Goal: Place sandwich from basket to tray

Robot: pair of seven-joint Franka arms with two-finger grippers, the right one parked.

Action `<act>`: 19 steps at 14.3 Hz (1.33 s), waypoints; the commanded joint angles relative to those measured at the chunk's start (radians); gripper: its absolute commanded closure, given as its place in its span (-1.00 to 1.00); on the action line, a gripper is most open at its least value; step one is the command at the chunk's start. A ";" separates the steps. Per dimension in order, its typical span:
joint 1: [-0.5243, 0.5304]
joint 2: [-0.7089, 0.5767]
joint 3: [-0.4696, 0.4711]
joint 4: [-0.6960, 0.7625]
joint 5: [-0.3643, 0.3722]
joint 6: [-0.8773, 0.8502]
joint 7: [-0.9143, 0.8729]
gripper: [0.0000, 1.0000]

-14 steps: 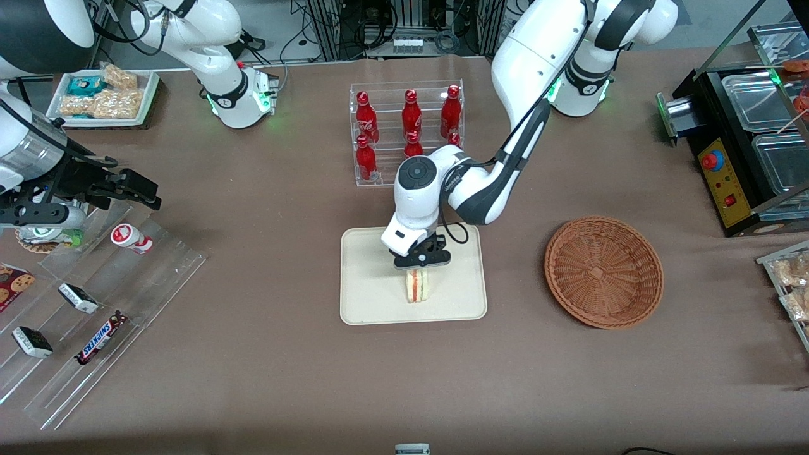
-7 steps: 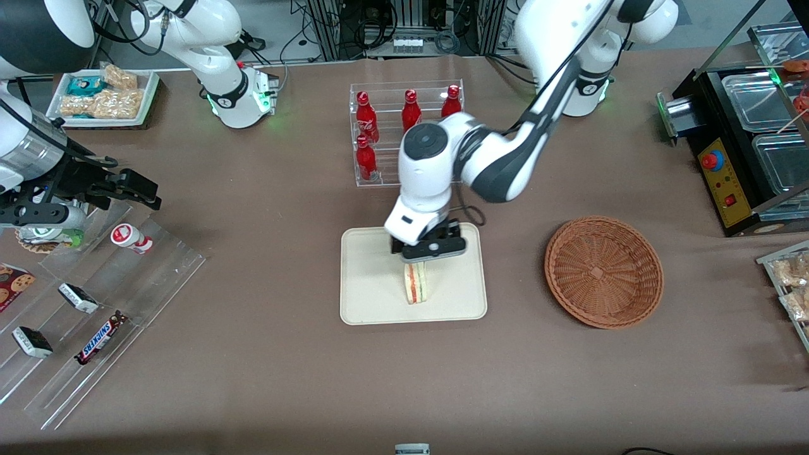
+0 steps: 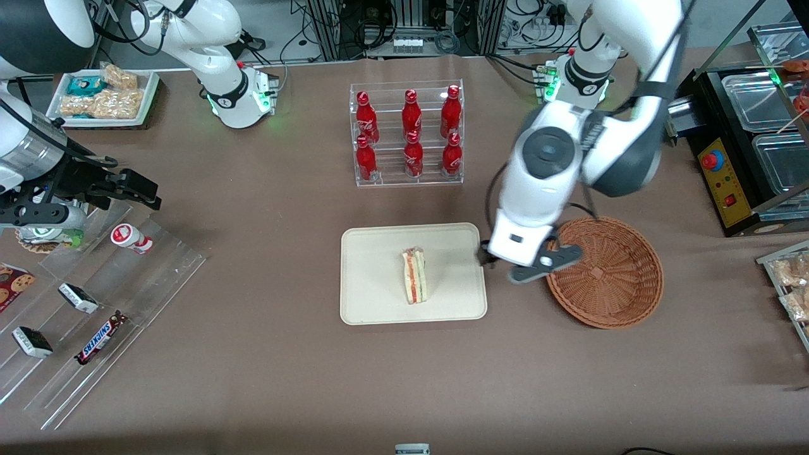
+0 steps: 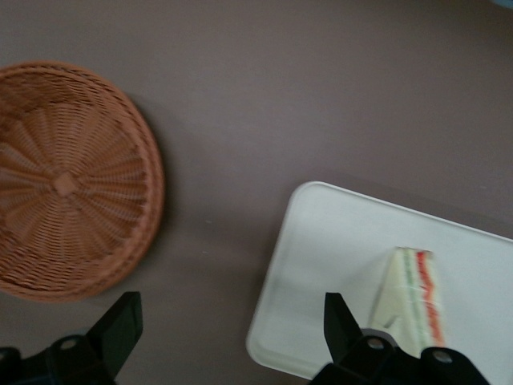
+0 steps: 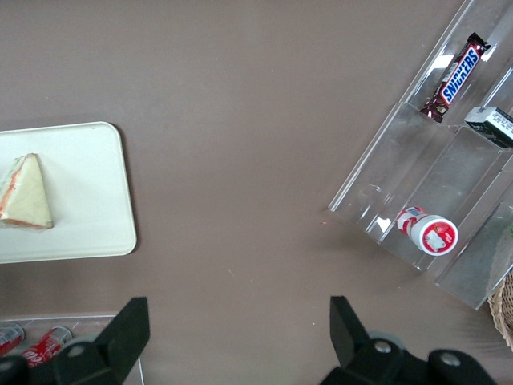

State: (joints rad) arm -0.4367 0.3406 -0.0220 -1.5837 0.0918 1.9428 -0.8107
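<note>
Gripper [image 3: 534, 264], spread empty between tray [image 3: 366, 303] and basket [image 3: 626, 303]; wrist view shows sandwich [image 4: 413, 301].

Front view: high, looks steeply down over whole counter [image 3: 265, 379], facing both arms. Left wrist view: close, looks straight down past gripper [image 4: 232, 341], which hangs above counter between tray [image 4: 321, 241] and basket [image 4: 72, 180], fingers spread. Right wrist view: also straight down. All three share tray and sandwich [image 3: 414, 275]
</note>
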 commanded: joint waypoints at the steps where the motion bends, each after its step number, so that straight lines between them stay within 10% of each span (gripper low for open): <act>1: 0.107 -0.129 -0.013 -0.108 -0.021 -0.059 0.169 -1.00; 11: 0.343 -0.409 -0.003 -0.226 -0.061 -0.295 0.721 -1.00; 19: 0.378 -0.371 0.011 -0.091 -0.061 -0.331 0.840 -1.00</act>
State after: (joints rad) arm -0.0643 -0.0624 -0.0094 -1.7133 0.0466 1.6122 0.0061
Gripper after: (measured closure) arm 0.000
